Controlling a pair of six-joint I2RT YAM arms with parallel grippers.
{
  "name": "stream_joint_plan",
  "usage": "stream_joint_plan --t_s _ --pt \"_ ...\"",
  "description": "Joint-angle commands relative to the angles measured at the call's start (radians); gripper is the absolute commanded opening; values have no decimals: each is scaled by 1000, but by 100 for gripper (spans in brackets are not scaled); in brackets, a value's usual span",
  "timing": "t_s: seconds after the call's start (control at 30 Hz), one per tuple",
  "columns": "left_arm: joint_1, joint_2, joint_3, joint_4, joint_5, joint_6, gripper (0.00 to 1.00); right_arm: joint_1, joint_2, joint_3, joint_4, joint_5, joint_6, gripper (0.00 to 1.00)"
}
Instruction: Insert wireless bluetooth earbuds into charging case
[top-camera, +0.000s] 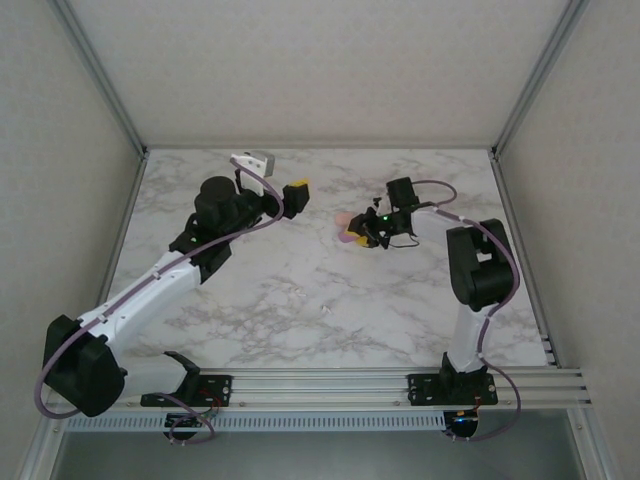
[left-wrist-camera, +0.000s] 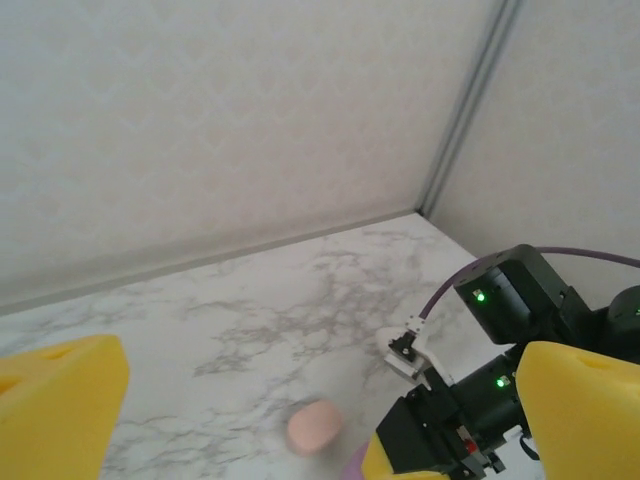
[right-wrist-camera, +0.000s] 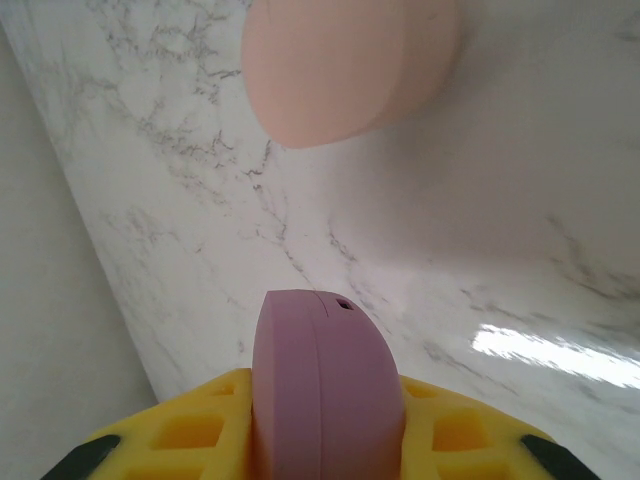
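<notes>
A purple charging case (right-wrist-camera: 325, 370) stands on edge, lid closed, and my right gripper (right-wrist-camera: 325, 415) is shut on it between its yellow fingers (right-wrist-camera: 170, 435), low over the marble table (top-camera: 300, 290). A peach charging case (right-wrist-camera: 350, 65), also closed, lies on the table just beyond it. From above, the peach case (top-camera: 343, 220) sits right beside the right gripper (top-camera: 354, 238). My left gripper (top-camera: 297, 191) hovers a short way to the left, open wide with nothing between its yellow fingers (left-wrist-camera: 60, 400). The earbuds are out of view.
In the left wrist view the right arm's black wrist (left-wrist-camera: 520, 300) with green lights stands close to the peach case (left-wrist-camera: 314, 427). Patterned walls and a metal corner post (left-wrist-camera: 465, 110) close the table at the back.
</notes>
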Motion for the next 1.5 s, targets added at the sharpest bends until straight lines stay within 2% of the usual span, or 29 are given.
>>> stream_joint_plan --t_s 0.0,0.3,0.43,0.7,0.93,1.1,1.27,1.37,1.47 --pt "16 -53 13 -21 -86 -33 100 35 37 67 30 18 -7 17" --pt "29 -64 30 -69 -164 -108 100 101 149 156 22 66 9 21" --pt "34 -61 48 -110 -156 -101 100 105 163 160 1 106 10 26" --pt "39 -67 41 -127 -134 -98 100 104 102 121 -95 208 -43 46" --pt "41 -62 45 -127 -116 -95 100 86 -2 125 -242 307 -147 54" --pt "42 -60 54 -146 -111 -84 100 -4 -99 129 -350 455 -230 58" --pt "43 -53 67 -151 -93 -103 100 -165 -60 225 -406 553 -267 58" --pt "42 -53 74 -157 -71 -109 100 -237 35 338 -432 514 -303 58" --pt "42 -55 85 -185 -43 -105 100 -261 152 483 -480 469 -359 58"
